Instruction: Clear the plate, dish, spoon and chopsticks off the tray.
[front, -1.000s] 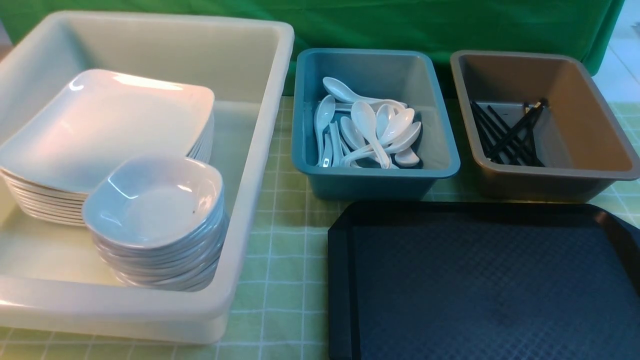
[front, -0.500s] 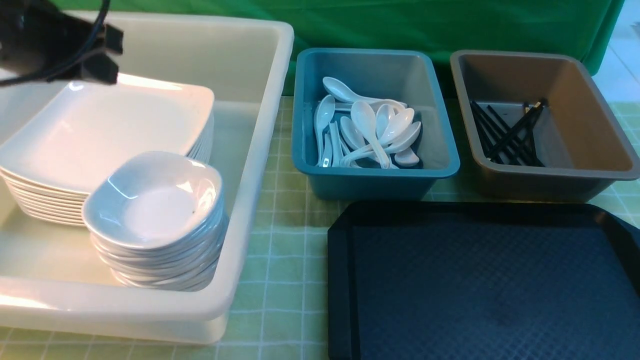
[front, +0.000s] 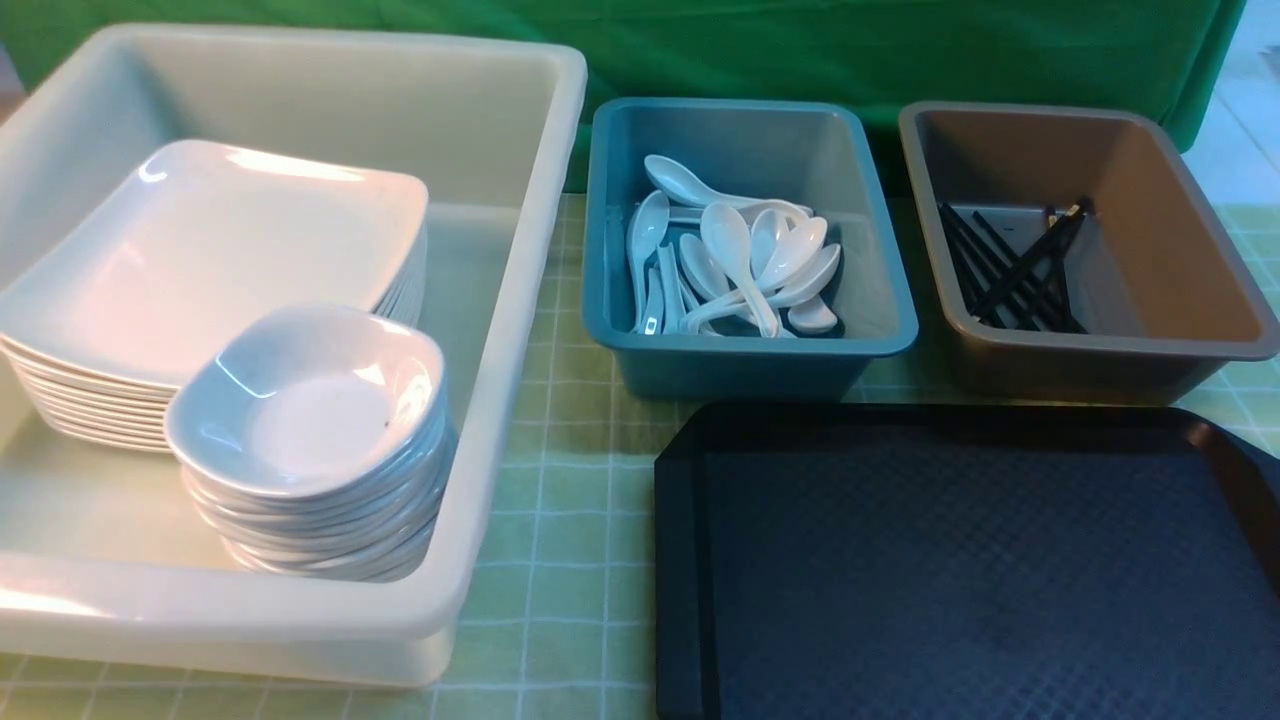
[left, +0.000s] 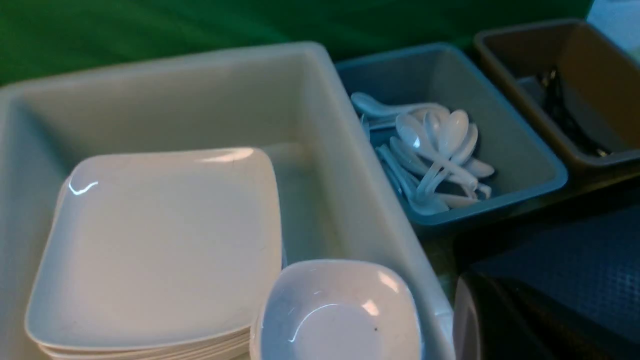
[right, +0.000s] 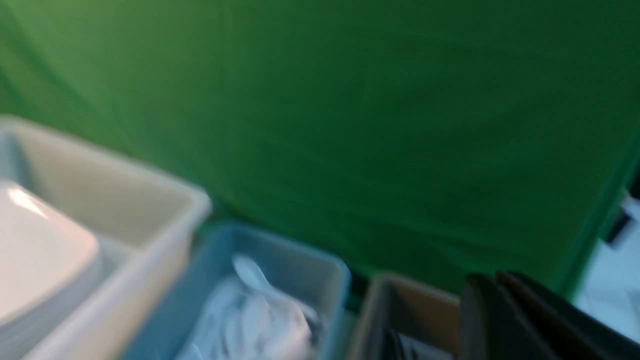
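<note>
The black tray (front: 685, 560) lies at the front right with nothing on it. A stack of large white square plates (front: 220, 250) and a stack of small deep dishes (front: 310, 400) sit in a big white tub (front: 520, 300). White spoons (front: 735, 260) lie in a teal bin (front: 750, 350). Black chopsticks (front: 1010, 270) lie in a brown bin (front: 1100, 350). Neither gripper shows in the front view. My left gripper (left: 480, 287) appears shut and empty, raised near the tub. My right gripper (right: 492, 282) is blurred, fingers together, raised near the brown bin (right: 415, 310).
A green checked cloth (front: 560, 520) covers the table and a green curtain (front: 800, 50) hangs behind the bins. The tub, teal bin and brown bin stand in a row across the back, with the tray just in front of the two smaller bins.
Half a second ago my left arm showed over the tub's far left corner in the front view; now it is out of that view. The dishes, spoons and chopsticks have not moved.
</note>
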